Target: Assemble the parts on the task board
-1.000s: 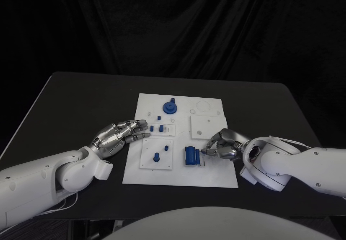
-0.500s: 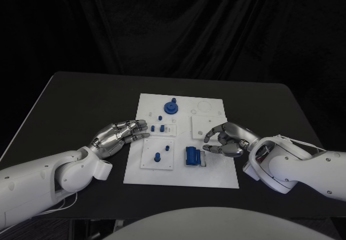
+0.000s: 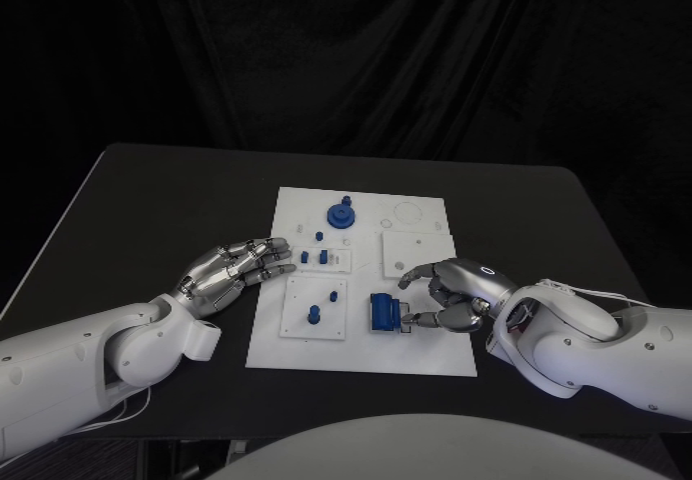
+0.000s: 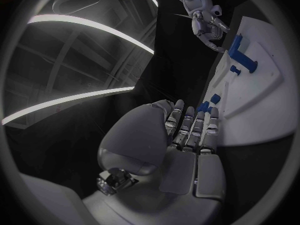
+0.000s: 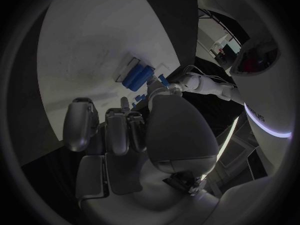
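The white task board [image 3: 433, 350] lies mid-table. On it are a round blue knob [image 3: 342, 214], two small blue pegs [image 3: 316, 258], two more pegs [image 3: 322, 306] on a square plate, and a blue block [image 3: 384, 311]. My right hand [image 3: 450, 295] hovers at the block's right side, fingers curled and arched, thumb tip close to the block, nothing held. The right wrist view shows the block [image 5: 139, 76] just beyond the fingertips [image 5: 116, 122]. My left hand [image 3: 231, 270] hovers at the board's left edge, fingers stretched out and empty. The left wrist view shows the block [image 4: 240, 52] and the right hand [image 4: 209, 22].
A small grey piece [image 3: 408, 321] lies against the block's right side. A raised white square plate [image 3: 415, 254] and round recesses [image 3: 408, 213] take up the board's far right part. Black table [image 3: 159, 200] surrounds the board on all sides.
My right hand has risen slightly beside the blue block, its fingers opening a little. The left hand has barely moved.
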